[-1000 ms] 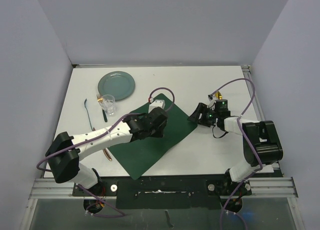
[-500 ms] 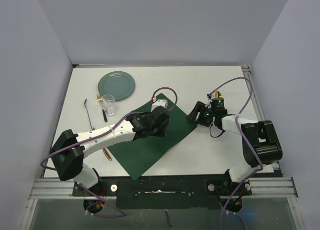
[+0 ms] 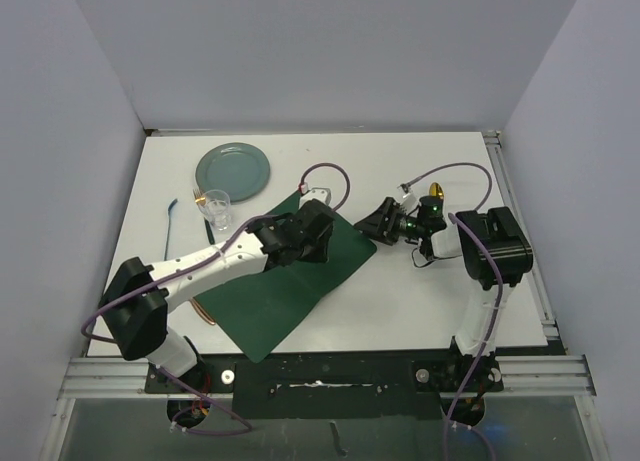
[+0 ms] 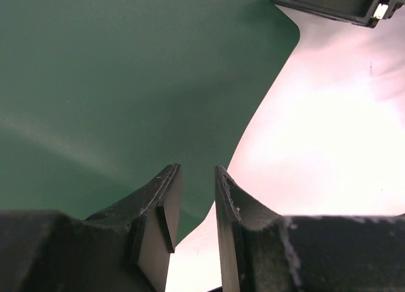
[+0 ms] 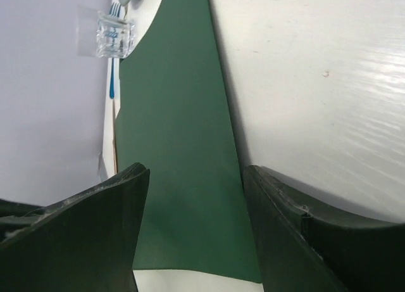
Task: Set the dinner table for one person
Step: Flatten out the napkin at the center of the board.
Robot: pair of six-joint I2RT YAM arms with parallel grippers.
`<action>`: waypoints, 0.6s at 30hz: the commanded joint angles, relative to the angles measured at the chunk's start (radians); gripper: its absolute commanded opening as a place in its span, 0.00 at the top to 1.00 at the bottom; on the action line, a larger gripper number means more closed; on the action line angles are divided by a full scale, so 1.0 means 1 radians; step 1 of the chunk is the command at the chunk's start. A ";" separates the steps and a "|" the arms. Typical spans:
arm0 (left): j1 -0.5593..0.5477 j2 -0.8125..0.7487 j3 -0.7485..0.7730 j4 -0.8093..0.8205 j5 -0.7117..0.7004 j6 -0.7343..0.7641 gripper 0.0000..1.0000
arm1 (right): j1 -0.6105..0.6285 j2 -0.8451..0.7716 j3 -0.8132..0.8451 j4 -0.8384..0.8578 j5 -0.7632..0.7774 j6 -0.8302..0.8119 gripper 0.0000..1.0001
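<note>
A: Status?
B: The placemat lies skewed, near-middle of the surface. Above its right part we've got the left end effector nearly together, can't tell if pinching. By the right corner the right end effector is apart, empty.
A: Risk?
B: Both v. close, so we could clash, or drag the mat into the glass.

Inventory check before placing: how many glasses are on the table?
1: a clear glass at the far left of the table, on the near side of the plate, left of the mat. The left arm could hide another.
</note>
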 commanded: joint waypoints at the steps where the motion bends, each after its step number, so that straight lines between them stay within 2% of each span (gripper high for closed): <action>1: 0.022 -0.043 0.015 0.012 0.009 0.002 0.74 | 0.033 0.246 -0.084 -0.296 0.073 -0.049 0.33; 7: 0.033 -0.054 -0.005 0.002 0.008 -0.015 0.74 | 0.028 0.278 -0.023 -0.355 0.028 -0.110 0.34; 9: 0.034 -0.054 -0.007 0.002 0.008 -0.018 0.74 | 0.029 0.276 -0.020 -0.369 0.015 -0.128 0.37; 12: 0.035 -0.052 -0.009 0.006 0.007 -0.019 0.74 | 0.030 0.276 -0.019 -0.376 -0.015 -0.148 0.54; 14: 0.036 -0.049 -0.010 0.007 0.009 -0.021 0.74 | 0.030 0.281 -0.015 -0.379 -0.037 -0.157 0.80; 16: 0.037 -0.047 -0.014 0.008 0.012 -0.021 0.74 | 0.032 0.286 -0.009 -0.385 -0.051 -0.166 0.98; 18: 0.038 -0.049 -0.020 0.011 0.014 -0.024 0.74 | 0.032 0.286 -0.005 -0.394 -0.055 -0.175 1.00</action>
